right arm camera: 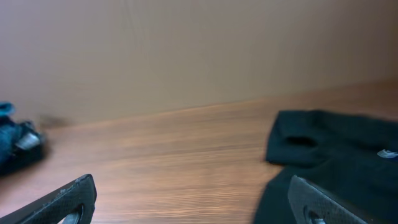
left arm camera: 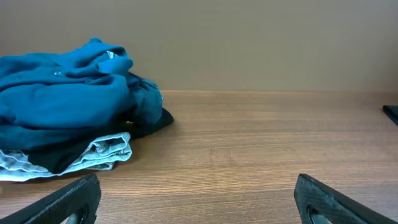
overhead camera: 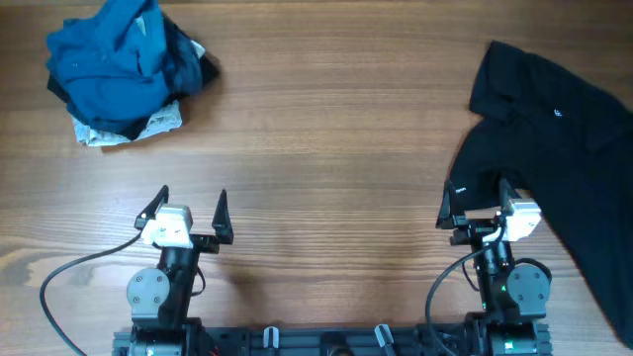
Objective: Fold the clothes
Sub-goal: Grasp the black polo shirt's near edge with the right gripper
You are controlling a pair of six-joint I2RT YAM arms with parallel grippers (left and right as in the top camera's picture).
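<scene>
My left gripper (overhead camera: 193,201) and right gripper (overhead camera: 476,196) are standing open; I am judging the black shirt (overhead camera: 564,138) soft and limp, best pinched at its near edge.

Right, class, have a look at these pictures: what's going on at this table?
Two robot arms sit at a wooden table; folding has not begun. The black shirt lies rumpled on the right side. The right pincer is open at its near edge, holding nothing. The left pincer is open too, over bare wood. A heap of blue garments on a pale cloth sits far left.
</scene>
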